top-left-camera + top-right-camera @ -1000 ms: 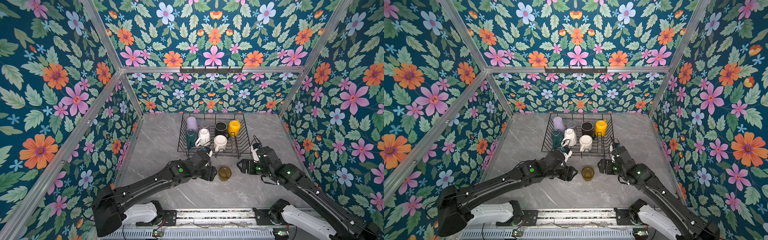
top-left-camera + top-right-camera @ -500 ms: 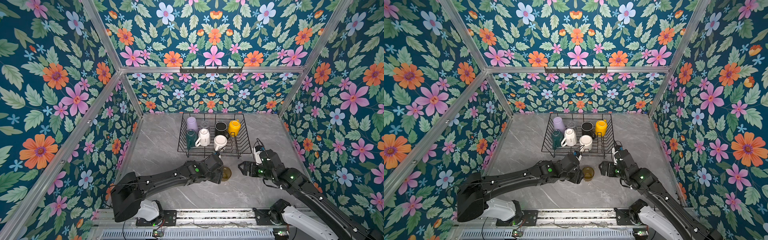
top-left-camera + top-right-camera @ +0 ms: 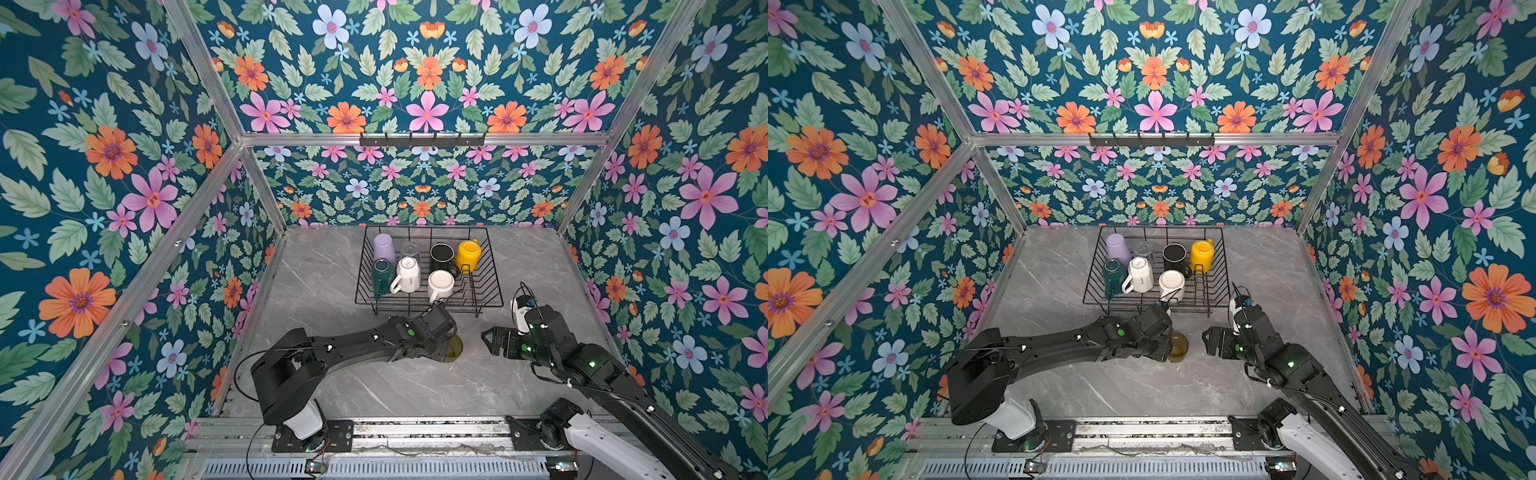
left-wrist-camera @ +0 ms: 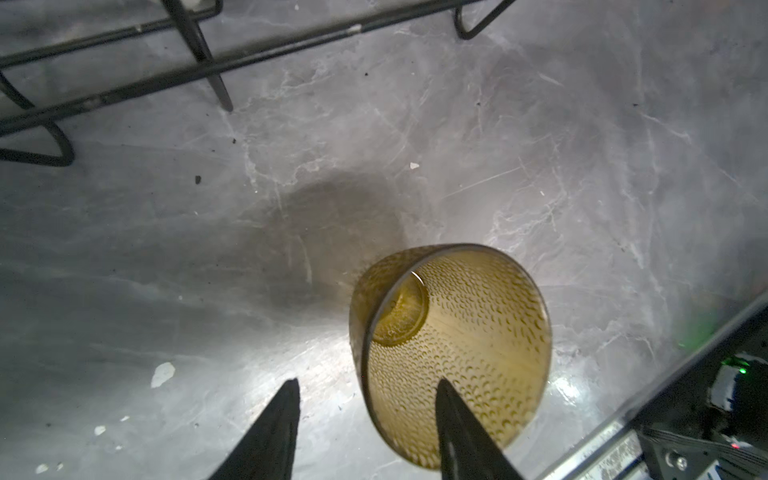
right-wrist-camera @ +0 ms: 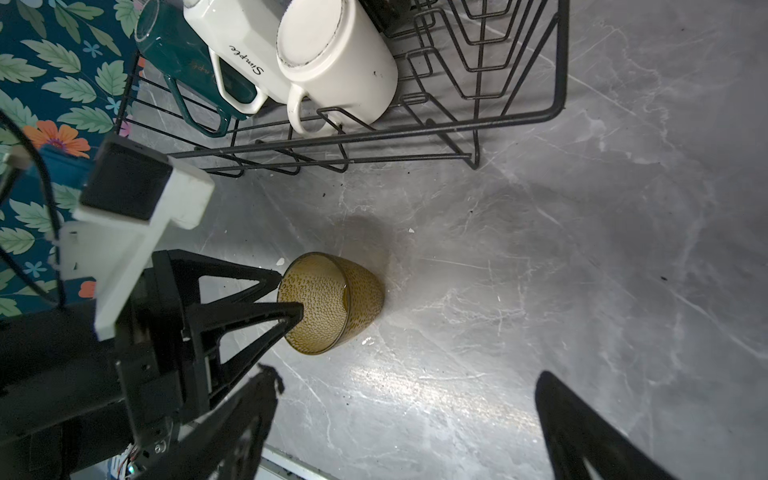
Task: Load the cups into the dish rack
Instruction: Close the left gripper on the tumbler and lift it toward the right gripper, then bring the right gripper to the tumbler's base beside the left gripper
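- The walls (image 3: 104,174) carry floral paper on all three sides, edged by aluminium rails (image 3: 291,139). A black hook bar (image 3: 422,141) is mounted on the rear rail.
- The tabletop (image 3: 324,282) is a grey marble-pattern slab. The left wrist view shows white chips and dark specks on it.
- The dish rack (image 3: 424,227) stands at rear centre and holds seven cups, with the lilac tumbler (image 3: 384,248) leftmost and the yellow mug (image 3: 468,254) rightmost.
- The left gripper (image 4: 368,384) has its jaws part-spread astride the wall of the olive glass (image 3: 456,349). One finger (image 4: 453,415) is inside and the other is outside, apart from the wall and not clamped.
- The olive glass rests on the tabletop in front of the rack, between both grippers.
- The right gripper (image 3: 490,338) is spread wide and empty, near the glass.
- Change from one second earlier: the left arm has extended, and its gripper, then beside the glass, now reaches it. The glass and the right gripper keep their positions.
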